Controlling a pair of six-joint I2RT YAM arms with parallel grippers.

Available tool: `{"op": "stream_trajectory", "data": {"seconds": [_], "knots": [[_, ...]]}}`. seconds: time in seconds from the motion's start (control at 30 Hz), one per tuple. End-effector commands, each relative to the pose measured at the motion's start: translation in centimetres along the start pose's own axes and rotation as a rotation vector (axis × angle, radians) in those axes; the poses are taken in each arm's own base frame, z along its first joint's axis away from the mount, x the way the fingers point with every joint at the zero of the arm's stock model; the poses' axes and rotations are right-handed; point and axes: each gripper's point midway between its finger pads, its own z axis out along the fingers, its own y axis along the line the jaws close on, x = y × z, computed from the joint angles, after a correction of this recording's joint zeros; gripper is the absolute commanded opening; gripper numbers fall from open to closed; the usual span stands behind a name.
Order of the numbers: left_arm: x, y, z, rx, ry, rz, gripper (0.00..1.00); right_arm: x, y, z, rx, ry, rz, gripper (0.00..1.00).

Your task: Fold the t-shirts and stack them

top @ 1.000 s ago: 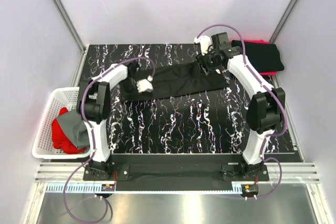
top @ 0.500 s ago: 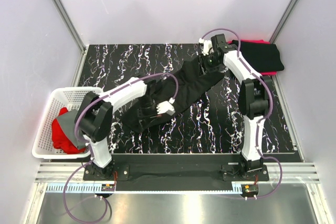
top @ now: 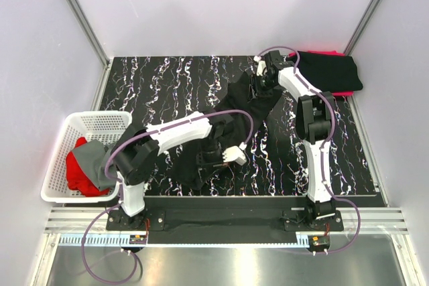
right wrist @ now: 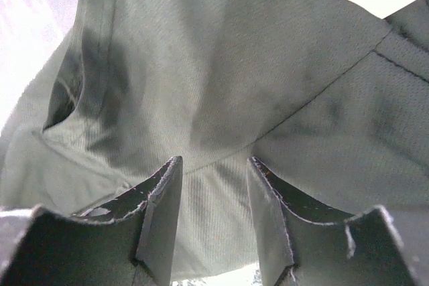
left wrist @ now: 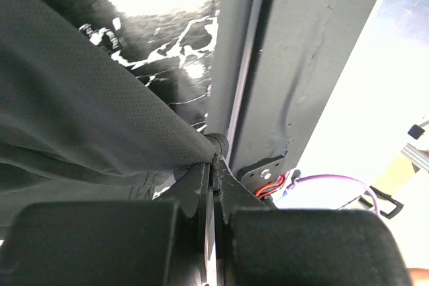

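Note:
A black t-shirt point(top: 244, 102) runs in a slanted band from the far right of the table toward the near middle. My left gripper point(top: 220, 159) is shut on its near end; in the left wrist view the jaws point(left wrist: 214, 162) pinch a fold of the black cloth point(left wrist: 87, 98) just above the table's near edge. My right gripper point(top: 258, 85) sits over the shirt's far end. In the right wrist view its fingers point(right wrist: 164, 192) stand apart, with loose cloth of the shirt point(right wrist: 214, 98) lying between them.
A folded black shirt point(top: 335, 72) lies on a red one point(top: 345, 93) at the far right corner. A white slatted basket point(top: 100, 122) at the left holds red cloth point(top: 77, 175) and grey cloth point(top: 97, 165). The metal frame rail point(left wrist: 301, 65) borders the near edge.
My left gripper has pulled the shirt's left end from the far left toward the near middle, so the shirt now lies slanted. The right gripper has stayed at the far end and shifted slightly left.

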Motion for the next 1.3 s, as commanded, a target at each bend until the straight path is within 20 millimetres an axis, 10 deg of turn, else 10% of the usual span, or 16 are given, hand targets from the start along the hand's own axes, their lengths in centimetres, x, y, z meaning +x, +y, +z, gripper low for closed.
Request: {"op": "stream_trajectory", "data": {"seconds": [0.0,0.43,0.9,1.07,1.27], "knots": [[-1.4,-2.2,-0.6,0.044,-0.023,0.012,0.02,-1.8,0.8,0.9,-0.024,-0.042,0.043,0.50],[-7.8,-1.2,-0.7,0.027,-0.050,0.107,0.03,-3.7,3.0,6.1,-0.103,-0.061,0.081,0.53],[-14.7,2.8,0.4,0.005,-0.124,0.148,0.18,-13.0,3.9,8.6,-0.289,-0.342,0.168,0.56],[-19.1,1.6,-2.8,0.009,-0.287,0.174,0.39,-14.9,5.8,6.6,-0.378,-0.402,0.119,0.59],[-21.3,-2.4,-15.1,-0.089,-0.664,0.181,0.68,-20.2,8.6,-6.1,-0.403,-0.582,0.000,0.65]]}}
